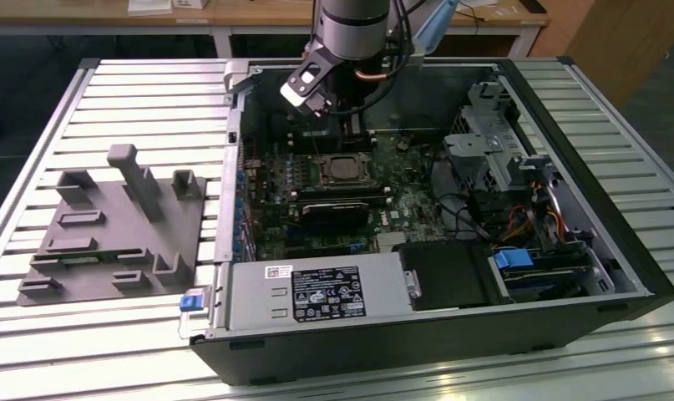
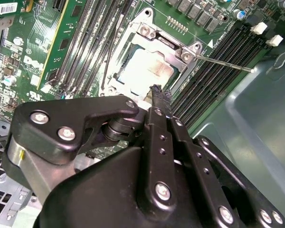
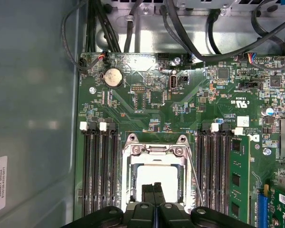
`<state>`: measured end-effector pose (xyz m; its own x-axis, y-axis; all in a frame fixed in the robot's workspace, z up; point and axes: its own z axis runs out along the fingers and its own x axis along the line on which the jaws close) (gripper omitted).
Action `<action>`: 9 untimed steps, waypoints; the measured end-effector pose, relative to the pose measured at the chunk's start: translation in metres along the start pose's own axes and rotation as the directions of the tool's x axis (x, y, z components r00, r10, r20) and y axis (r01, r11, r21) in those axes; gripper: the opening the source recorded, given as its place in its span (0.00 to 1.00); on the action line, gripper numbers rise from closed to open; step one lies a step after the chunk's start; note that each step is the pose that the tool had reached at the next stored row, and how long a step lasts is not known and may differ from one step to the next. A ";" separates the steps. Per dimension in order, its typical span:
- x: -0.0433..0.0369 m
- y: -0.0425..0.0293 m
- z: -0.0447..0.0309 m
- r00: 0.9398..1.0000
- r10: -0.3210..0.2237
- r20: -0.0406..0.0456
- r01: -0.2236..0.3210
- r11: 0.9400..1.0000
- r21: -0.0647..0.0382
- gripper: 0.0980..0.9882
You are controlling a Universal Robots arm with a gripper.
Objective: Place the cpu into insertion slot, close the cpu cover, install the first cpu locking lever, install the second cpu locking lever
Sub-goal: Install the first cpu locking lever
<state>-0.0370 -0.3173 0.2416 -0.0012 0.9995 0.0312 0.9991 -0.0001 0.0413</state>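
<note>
The cpu (image 3: 157, 174) lies flat in the socket on the green motherboard, its silver top showing through the cut-out of the cpu cover (image 3: 156, 150), which rests down over it. In the second wrist view the cpu (image 2: 148, 69) and the cpu cover (image 2: 154, 34) sit just beyond my fingertips. A thin metal locking lever (image 2: 225, 64) juts out from one side of the socket; it appears as the lever (image 3: 194, 178) in the first wrist view. My gripper (image 3: 154, 189) hovers shut and empty over the socket's edge. In the exterior view my gripper (image 1: 352, 125) hangs above the cpu (image 1: 342, 170).
Memory slots (image 3: 99, 166) flank the socket on both sides. Black cables (image 3: 190, 28) run along the case wall. A black block (image 1: 337, 210) sits beside the socket, with a power supply (image 1: 314, 292) and a drive cage (image 1: 487, 150) nearby. A grey fixture (image 1: 114, 225) lies at the exterior view's left.
</note>
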 end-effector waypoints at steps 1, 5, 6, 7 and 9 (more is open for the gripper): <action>0.0000 0.0000 -0.0004 1.000 0.000 0.000 0.000 1.000 0.000 0.02; 0.0001 0.0002 -0.0034 1.000 0.000 -0.001 0.000 1.000 0.000 0.02; 0.0001 0.0002 -0.0040 1.000 0.000 -0.001 0.000 1.000 0.000 0.02; 0.0002 0.0002 -0.0046 1.000 0.000 -0.001 0.000 1.000 0.000 0.02; 0.0002 0.0003 -0.0052 1.000 0.000 -0.001 0.000 1.000 0.000 0.02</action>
<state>-0.0369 -0.3172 0.2468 -0.0013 0.9995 0.0322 0.9991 -0.0001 0.0416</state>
